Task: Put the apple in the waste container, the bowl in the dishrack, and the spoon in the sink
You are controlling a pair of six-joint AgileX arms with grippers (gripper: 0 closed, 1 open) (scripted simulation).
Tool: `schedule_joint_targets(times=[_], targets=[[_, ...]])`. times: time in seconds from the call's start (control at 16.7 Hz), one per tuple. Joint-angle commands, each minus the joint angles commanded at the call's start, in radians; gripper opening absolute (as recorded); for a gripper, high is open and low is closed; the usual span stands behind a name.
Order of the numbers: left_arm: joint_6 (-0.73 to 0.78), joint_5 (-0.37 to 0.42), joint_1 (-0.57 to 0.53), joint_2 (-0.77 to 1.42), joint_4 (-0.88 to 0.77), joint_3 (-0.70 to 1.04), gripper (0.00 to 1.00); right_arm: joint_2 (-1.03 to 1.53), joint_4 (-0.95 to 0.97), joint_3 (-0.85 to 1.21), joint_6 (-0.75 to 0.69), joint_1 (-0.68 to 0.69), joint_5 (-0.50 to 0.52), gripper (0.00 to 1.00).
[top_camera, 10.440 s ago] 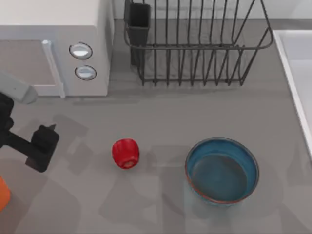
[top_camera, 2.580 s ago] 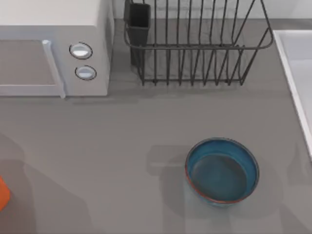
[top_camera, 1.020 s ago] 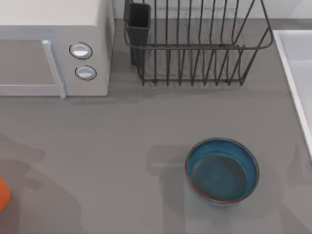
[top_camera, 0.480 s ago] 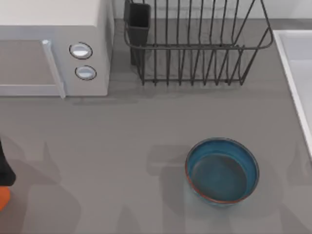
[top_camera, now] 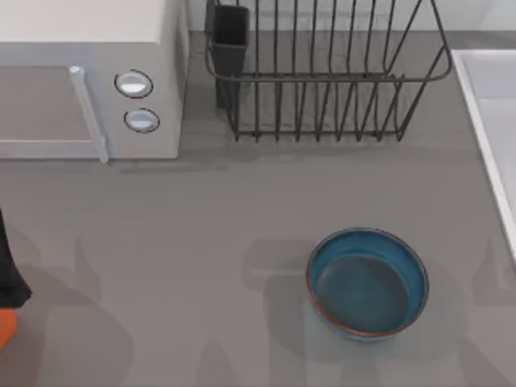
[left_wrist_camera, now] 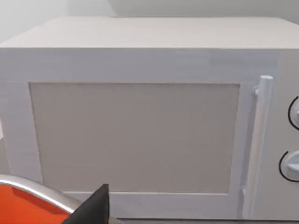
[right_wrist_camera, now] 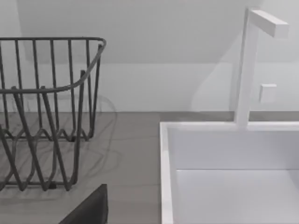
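Top view: your left arm (top_camera: 10, 270) at left edge, grip state unreadable | blue bowl (top_camera: 368, 281) well apart, right | grey table (top_camera: 201, 242), white microwave (top_camera: 89, 76) behind.

Light's bright and even across the whole setup, soft and diffuse from overhead, no harsh hotspots. The table (top_camera: 242, 201) carries several faint, overlapping grey shadows with blurry edges, like a few lamps are up there at once. The bowl (top_camera: 367, 280) throws a pale shadow toward the left, and its glaze only has a mild sheen. The dishrack (top_camera: 322, 72) wires cast thin curvy shadow lines on the table, easy to see from the right wrist view too. The microwave (left_wrist_camera: 140, 116) front is flat and matte, zero glare. Everything's slightly soft overall, no bending at the edges.
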Motion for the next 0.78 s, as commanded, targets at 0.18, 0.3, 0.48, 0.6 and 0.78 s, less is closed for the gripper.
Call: schedule_joint_targets(times=[0.18,0.3,0.48,0.6,0.78], targets=[[0.0,0.0,0.0,0.0,0.0,0.0,1.0,0.127,-0.104,0.121,0.043,0.046,-0.001,1.0],[0.0,0.0,0.0,0.0,0.0,0.0,1.0,0.265,-0.206,0.238,0.084,0.089,-0.002,1.0],[0.0,0.0,0.0,0.0,0.0,0.0,1.0,0.539,-0.388,0.44,0.16,0.165,-0.004,1.0],[0.0,0.0,0.0,0.0,0.0,0.0,1.0,0.744,-0.521,0.582,0.215,0.219,-0.006,1.0],[0.0,0.0,0.0,0.0,0.0,0.0,1.0,1.04,-0.718,0.791,0.298,0.296,-0.008,1.0]])
